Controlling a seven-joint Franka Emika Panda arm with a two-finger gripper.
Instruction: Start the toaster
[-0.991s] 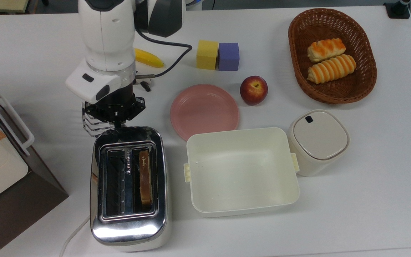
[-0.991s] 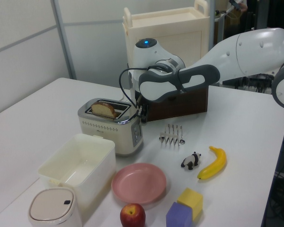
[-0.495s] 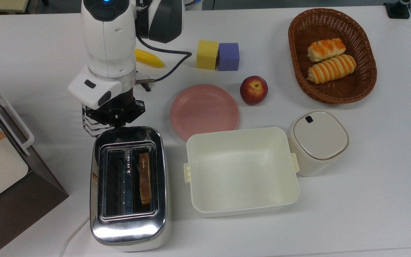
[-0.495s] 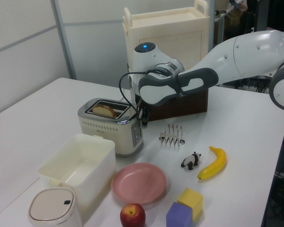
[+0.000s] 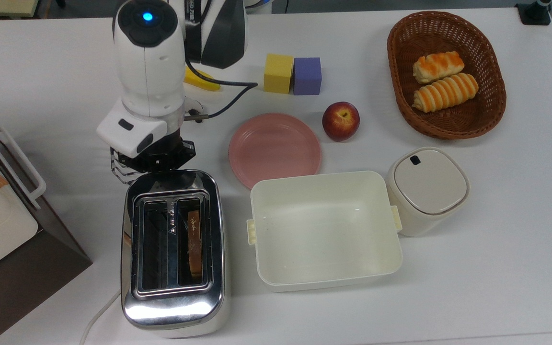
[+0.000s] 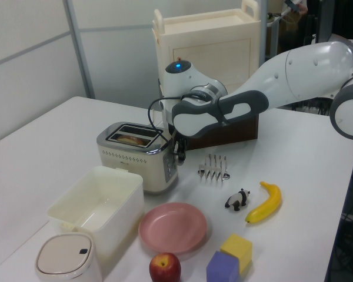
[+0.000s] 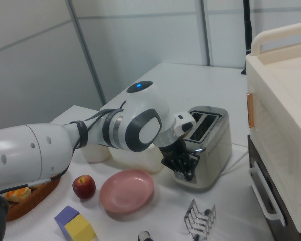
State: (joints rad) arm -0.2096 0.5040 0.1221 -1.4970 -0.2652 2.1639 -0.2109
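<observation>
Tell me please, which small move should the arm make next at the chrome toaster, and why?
Probably press straight down until the motion stops. The tool sits at the lever end of the shiny chrome two-slot toaster, and the brown bread slice lies low in its slot, yet latching cannot be confirmed.

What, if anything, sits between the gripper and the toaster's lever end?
Nothing visible does. The gripper is right at the end face of the toaster, and the wire toast rack stands off to the side on the table, outside that gap.
</observation>
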